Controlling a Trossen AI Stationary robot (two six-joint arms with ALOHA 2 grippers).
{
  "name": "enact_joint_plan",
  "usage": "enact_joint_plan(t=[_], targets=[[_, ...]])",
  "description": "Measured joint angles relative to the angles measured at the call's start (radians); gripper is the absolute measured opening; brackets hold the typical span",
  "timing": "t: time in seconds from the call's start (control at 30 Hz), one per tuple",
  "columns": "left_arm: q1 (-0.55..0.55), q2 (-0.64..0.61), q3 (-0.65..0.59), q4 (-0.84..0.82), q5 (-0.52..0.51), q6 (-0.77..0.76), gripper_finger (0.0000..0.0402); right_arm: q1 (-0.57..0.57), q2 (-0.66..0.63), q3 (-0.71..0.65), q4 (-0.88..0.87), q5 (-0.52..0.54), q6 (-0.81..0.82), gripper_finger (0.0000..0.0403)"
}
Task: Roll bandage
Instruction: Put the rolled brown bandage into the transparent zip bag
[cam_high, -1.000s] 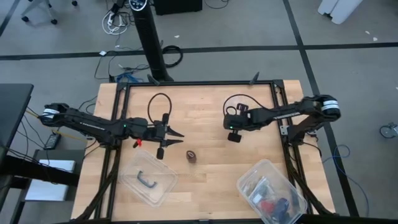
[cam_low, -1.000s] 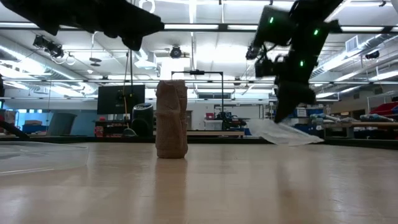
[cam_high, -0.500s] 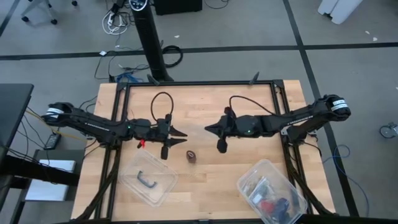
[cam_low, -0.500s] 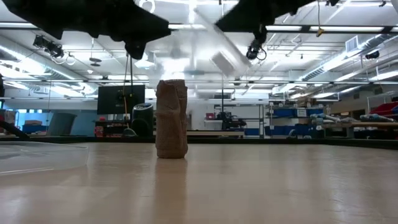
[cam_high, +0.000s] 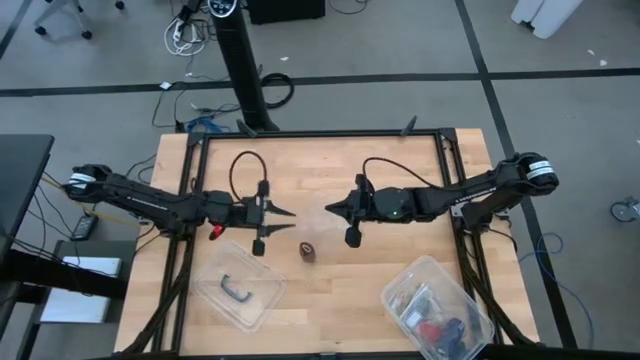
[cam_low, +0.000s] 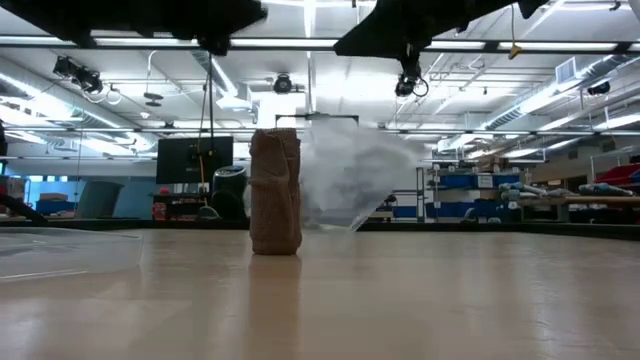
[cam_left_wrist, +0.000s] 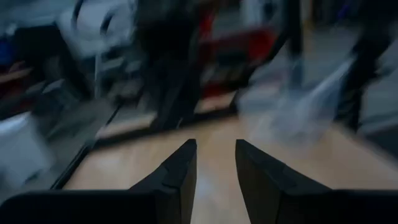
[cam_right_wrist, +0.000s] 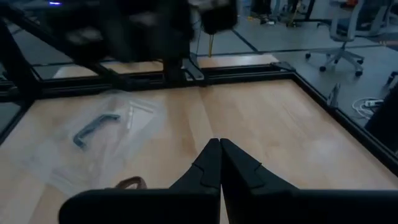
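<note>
The bandage (cam_high: 308, 251) is a small brown roll. It stands on one end on the wooden table, near the middle; the low view (cam_low: 275, 190) shows it upright. My left gripper (cam_high: 288, 213) hovers above the table, left of and beyond the roll. Its fingers are a little apart (cam_left_wrist: 216, 144) and empty. My right gripper (cam_high: 330, 208) hovers right of and beyond the roll, pointing toward the left gripper. Its fingertips are together (cam_right_wrist: 219, 144) and hold a clear plastic bag. The roll shows low in the right wrist view (cam_right_wrist: 127, 183).
A clear plastic lid with a black handle piece (cam_high: 240, 290) lies near the front left; it also shows in the right wrist view (cam_right_wrist: 93, 130). A clear tub holding several small items (cam_high: 436, 310) sits at the front right. A black frame (cam_high: 320, 133) borders the table.
My right gripper has gone toward the table's left edge, from the right part of the table to above its middle. It has turned from pointing down to lying level, with its tips toward the left gripper. The bandage roll has stayed upright in place.
</note>
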Motion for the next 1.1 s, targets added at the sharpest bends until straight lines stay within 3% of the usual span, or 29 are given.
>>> enact_joint_plan(t=[0.13, 0.33, 0.43, 0.63, 0.8, 1.1], targets=[[0.027, -0.017, -0.001, -0.196, -0.119, -0.038, 0.0115, 0.01, -0.012, 0.0, -0.088, -0.003, 0.028, 0.0003], [0.035, -0.016, -0.002, -0.239, -0.094, -0.126, 0.011, 0.015, -0.021, -0.003, -0.419, 0.0, 0.253, 0.0039], [0.057, -0.016, -0.002, -0.271, -0.094, -0.172, 0.01, 0.024, -0.004, -0.042, -0.438, -0.032, 0.417, 0.0066], [0.118, -0.015, -0.002, -0.32, -0.017, -0.345, 0.0076, 0.082, 0.02, -0.183, -0.268, -0.056, 0.858, 0.0118], [0.165, -0.015, -0.005, -0.298, 0.044, -0.438, 0.0054, 0.117, 0.094, -0.313, -0.043, -0.056, 1.16, 0.0136], [0.199, -0.015, -0.005, -0.284, 0.106, -0.456, 0.004, 0.097, 0.261, -0.354, 0.144, 0.053, 1.275, 0.0138]])
